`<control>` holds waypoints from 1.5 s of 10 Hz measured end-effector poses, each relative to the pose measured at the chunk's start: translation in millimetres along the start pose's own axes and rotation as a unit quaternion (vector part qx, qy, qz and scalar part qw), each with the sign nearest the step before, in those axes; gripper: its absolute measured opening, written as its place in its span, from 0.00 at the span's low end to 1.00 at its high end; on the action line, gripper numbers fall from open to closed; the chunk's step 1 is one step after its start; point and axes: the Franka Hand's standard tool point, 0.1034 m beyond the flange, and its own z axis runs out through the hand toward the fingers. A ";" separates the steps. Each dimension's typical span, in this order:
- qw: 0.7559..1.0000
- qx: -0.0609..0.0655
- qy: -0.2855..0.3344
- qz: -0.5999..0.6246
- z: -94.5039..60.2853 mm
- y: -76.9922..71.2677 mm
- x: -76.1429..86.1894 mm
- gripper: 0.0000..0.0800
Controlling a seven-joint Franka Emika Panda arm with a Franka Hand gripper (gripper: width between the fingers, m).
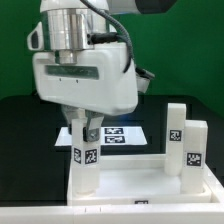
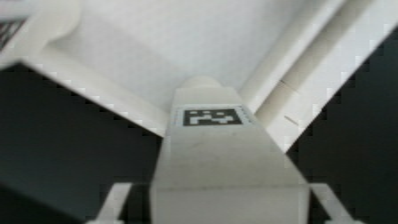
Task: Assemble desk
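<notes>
The desk top [image 1: 137, 158], a white tray with a raised rim, lies at the front of the black table. A white square leg [image 1: 84, 160] with marker tags stands upright at its corner on the exterior view's left. My gripper [image 1: 86, 133] comes straight down over this leg and is shut on its upper end. In the wrist view the leg [image 2: 217, 150] runs away from the camera between both fingers [image 2: 121, 205], a tag on its face, with the desk top's rim [image 2: 302, 70] beyond. Two more legs [image 1: 175, 128] [image 1: 195, 150] stand upright at the top's right side.
The marker board [image 1: 112, 133] lies flat on the black table just behind the desk top, partly hidden by my gripper. A green wall closes off the back. The arm's white body fills the upper middle of the exterior view.
</notes>
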 end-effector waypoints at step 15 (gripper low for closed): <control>0.909 0.026 0.018 -0.417 1.1 3.4 -1.3 0.81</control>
